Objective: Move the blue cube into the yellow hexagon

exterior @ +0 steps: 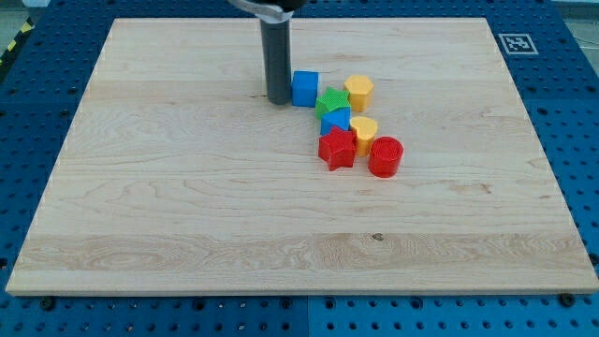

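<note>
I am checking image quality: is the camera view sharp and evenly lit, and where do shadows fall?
Camera view: lighting is soft and even, with no glare on the wooden board; blocks look sharp, each with a faint shadow at its base; my tip, just left of the blue cube, shows a small dark shadow; the rod's top is cropped.

Pale wooden board (187,206); blue perforated table (562,94) around it, evenly lit

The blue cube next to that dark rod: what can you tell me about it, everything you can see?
The blue cube is a small, plain, plastic-looking block sitting flat on the wooden board, above the middle. My tip stands right at its left side, seemingly touching. On its right, the green star sits close against its lower corner, with the yellow hexagon just beyond.
</note>
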`<control>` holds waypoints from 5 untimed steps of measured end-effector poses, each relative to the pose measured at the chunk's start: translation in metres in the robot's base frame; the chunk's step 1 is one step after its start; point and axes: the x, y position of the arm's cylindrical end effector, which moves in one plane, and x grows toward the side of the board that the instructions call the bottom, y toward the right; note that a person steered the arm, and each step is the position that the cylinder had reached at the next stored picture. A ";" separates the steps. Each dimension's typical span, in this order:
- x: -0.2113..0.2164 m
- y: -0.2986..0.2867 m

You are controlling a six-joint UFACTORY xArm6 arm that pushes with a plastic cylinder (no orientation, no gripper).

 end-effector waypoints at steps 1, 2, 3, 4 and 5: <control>-0.017 0.020; -0.020 0.041; -0.019 0.039; -0.013 0.032; -0.011 0.045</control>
